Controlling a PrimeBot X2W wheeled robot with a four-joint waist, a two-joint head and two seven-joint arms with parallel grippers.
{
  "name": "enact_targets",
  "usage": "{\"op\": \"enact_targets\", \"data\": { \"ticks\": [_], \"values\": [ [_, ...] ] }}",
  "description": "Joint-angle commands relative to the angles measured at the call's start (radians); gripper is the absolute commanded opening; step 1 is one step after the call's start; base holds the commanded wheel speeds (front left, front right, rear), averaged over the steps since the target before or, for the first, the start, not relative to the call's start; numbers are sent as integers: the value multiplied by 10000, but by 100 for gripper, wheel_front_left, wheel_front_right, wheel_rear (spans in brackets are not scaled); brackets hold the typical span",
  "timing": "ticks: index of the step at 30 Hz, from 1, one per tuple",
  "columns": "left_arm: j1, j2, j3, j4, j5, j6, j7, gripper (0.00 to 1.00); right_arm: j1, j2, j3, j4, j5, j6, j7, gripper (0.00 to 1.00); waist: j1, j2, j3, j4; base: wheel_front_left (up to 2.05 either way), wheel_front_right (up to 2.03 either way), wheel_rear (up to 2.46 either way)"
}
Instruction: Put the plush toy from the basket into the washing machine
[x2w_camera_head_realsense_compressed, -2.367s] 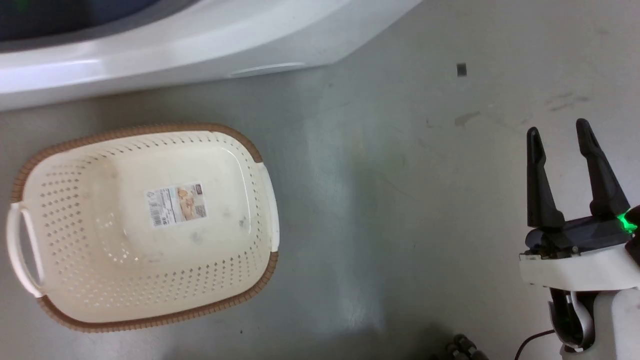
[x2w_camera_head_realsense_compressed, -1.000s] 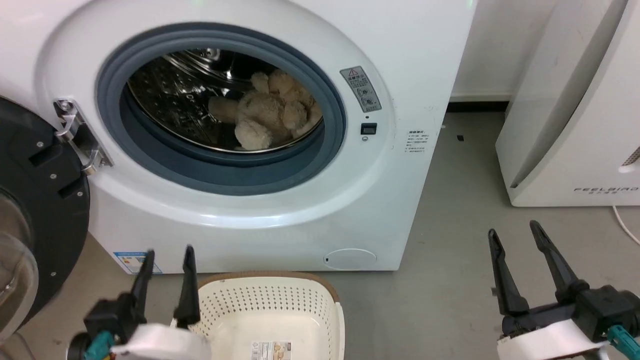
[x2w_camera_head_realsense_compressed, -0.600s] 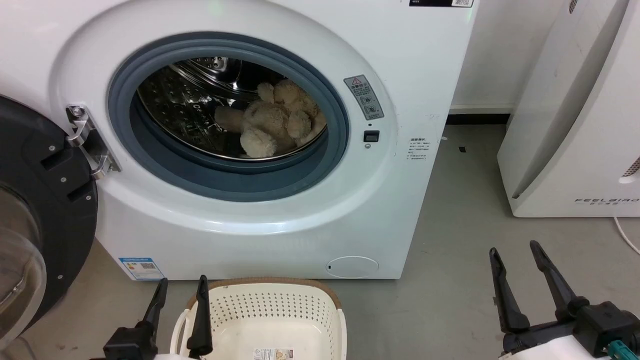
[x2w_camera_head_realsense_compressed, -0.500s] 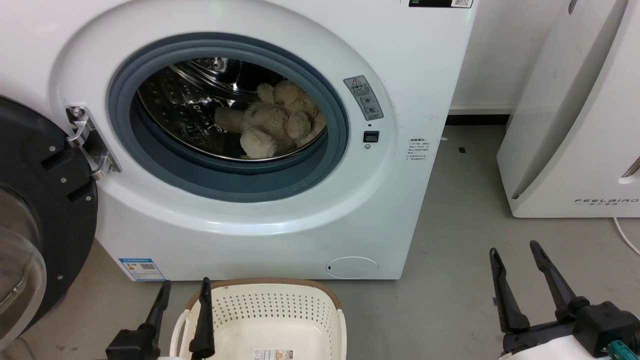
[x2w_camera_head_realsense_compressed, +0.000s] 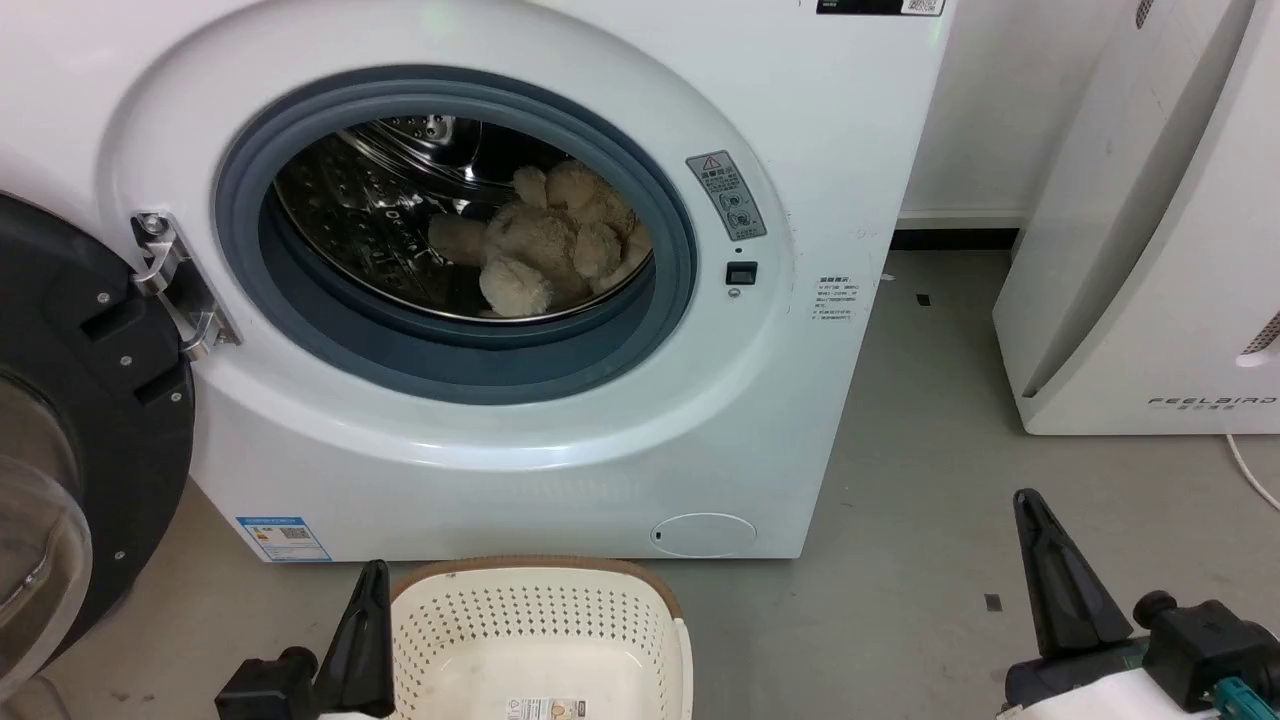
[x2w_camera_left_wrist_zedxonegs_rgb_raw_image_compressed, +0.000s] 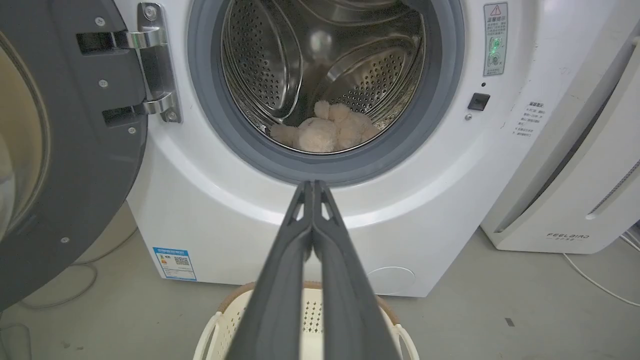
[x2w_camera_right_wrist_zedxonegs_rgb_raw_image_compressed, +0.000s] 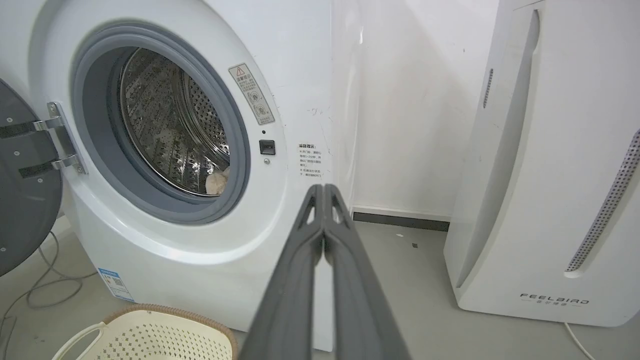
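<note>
Toy (x2w_camera_head_realsense_compressed: 545, 255) in the washer (x2w_camera_head_realsense_compressed: 800, 120), door (x2w_camera_head_realsense_compressed: 90, 400) wide; left gripper (x2w_camera_head_realsense_compressed: 375, 585) beside the basket (x2w_camera_head_realsense_compressed: 540, 605) rim, right gripper (x2w_camera_head_realsense_compressed: 1030, 515) well clear, both 2 pinched closed, empty.

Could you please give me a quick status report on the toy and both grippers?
Left gripper, right gripper: jaws shut, empty. Plush toy lying inside washing machine. Door open, nothing blocking.

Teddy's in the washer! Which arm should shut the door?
Left, probably: the open door hangs on the robot's left, nearer the left gripper; the right gripper is farther off.
</note>
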Motion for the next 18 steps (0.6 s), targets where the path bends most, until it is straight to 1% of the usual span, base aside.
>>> {"op": "enact_targets", "data": {
  "ticks": [1, 18],
  "values": [
    [-67, -18, 30, -58, 122, 0, 54, 0, -34, 0, 10, -3, -41, -1, 80, 0, 1, 0, -4, 2, 0, 0, 0],
    [-204, -64, 84, -186, 414, 5, 400, 0, -106, -1, 46, -10, -128, -2, 429, 0, 1, 0, -27, 7, 0, 0, 0]
  ]
}}
